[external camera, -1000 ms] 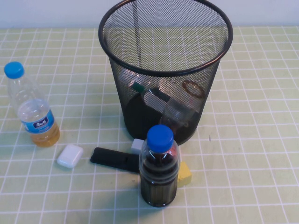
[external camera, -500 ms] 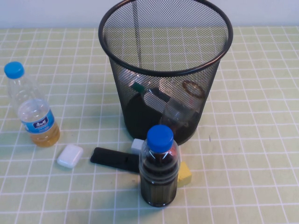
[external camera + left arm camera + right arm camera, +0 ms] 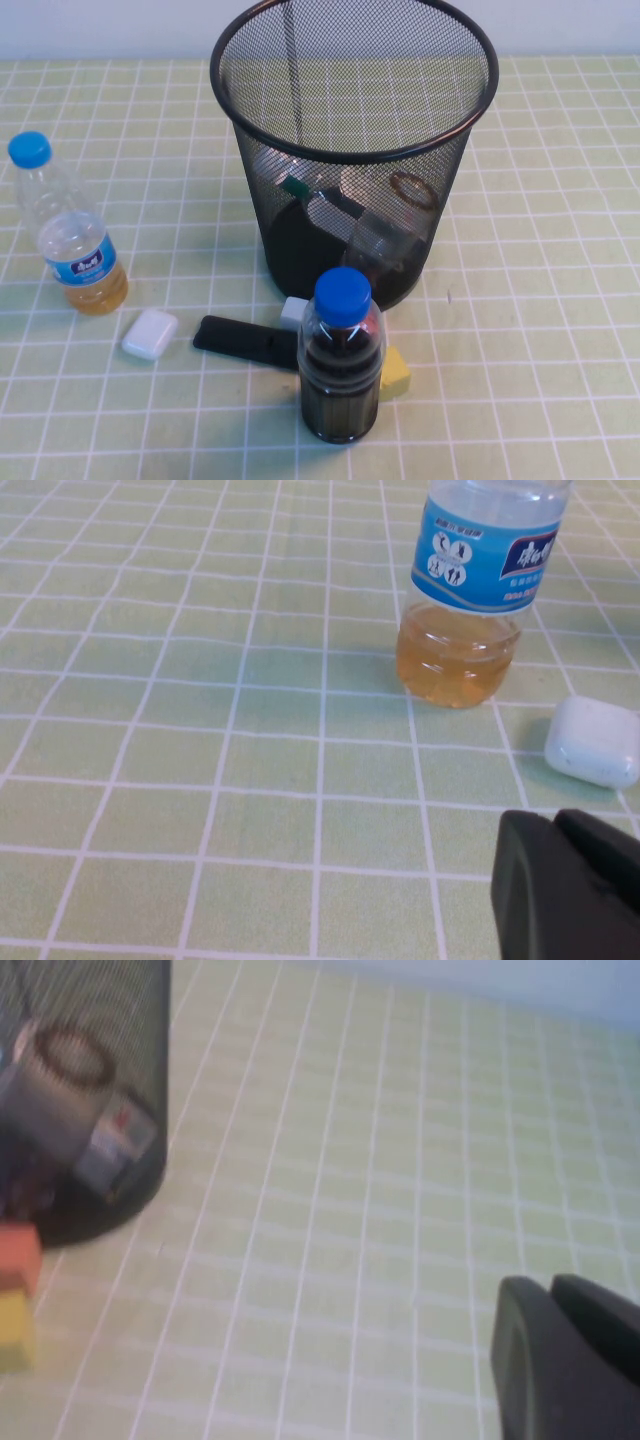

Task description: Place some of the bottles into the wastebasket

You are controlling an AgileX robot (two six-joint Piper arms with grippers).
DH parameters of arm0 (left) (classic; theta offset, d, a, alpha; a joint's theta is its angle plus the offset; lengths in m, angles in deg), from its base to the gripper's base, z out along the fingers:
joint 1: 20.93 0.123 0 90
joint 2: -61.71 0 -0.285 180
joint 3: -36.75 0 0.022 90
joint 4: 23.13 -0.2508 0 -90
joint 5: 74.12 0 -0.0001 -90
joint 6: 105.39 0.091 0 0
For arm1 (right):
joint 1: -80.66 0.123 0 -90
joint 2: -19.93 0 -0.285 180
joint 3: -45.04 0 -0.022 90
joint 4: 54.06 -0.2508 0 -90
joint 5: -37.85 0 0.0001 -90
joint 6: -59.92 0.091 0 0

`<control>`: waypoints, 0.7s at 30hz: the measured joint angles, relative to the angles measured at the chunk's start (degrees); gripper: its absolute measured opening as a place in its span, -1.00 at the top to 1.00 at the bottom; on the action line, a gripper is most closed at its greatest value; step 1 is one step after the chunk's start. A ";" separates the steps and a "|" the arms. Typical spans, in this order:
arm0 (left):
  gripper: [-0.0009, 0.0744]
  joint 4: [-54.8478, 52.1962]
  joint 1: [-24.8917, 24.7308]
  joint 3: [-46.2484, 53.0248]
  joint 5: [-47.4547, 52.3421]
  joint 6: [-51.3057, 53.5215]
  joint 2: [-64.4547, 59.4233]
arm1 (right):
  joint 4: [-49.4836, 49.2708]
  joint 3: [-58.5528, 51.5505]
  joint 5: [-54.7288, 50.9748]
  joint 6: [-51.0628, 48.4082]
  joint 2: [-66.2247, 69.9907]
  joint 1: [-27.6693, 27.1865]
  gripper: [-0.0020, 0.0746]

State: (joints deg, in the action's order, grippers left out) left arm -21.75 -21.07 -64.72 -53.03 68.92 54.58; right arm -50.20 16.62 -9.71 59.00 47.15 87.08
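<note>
Right gripper (image 3: pixel 560 1360) closed, empty, still moving over bare cloth right of wastebasket (image 3: pixel 355 150); left gripper (image 3: pixel 565 890) looks closed, empty, near slim yellowish-liquid bottle (image 3: pixel 470 590). Judgement: task seems done, keep arms clear. Two bottles (image 3: pixel 380 235) lie inside wastebasket on bottom

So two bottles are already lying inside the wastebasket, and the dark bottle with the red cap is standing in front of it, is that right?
Nearly. The high view shows the dark bottle in front of the wastebasket has a blue cap, not red. Two bottles do lie inside. Left gripper and right gripper stay shut, away from them.
</note>
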 joint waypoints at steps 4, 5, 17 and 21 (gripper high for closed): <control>0.99 0.00 0.00 0.00 0.00 0.00 0.00 | -1.87 -5.83 12.00 0.00 -5.87 -4.75 0.97; 0.99 0.00 0.00 0.00 0.00 0.00 0.00 | -1.74 -8.01 14.68 0.00 -7.46 -5.40 0.97; 0.99 0.00 0.00 0.00 0.00 0.00 0.02 | -1.07 -34.38 22.58 0.00 -21.19 -9.21 0.97; 0.99 0.00 0.00 0.00 0.00 0.00 0.02 | -1.27 -41.26 25.56 0.00 -21.41 -10.30 0.97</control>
State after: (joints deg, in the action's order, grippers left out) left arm -21.75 -21.07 -64.72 -53.03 68.92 54.60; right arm -51.47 -24.64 15.86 59.00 25.74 76.77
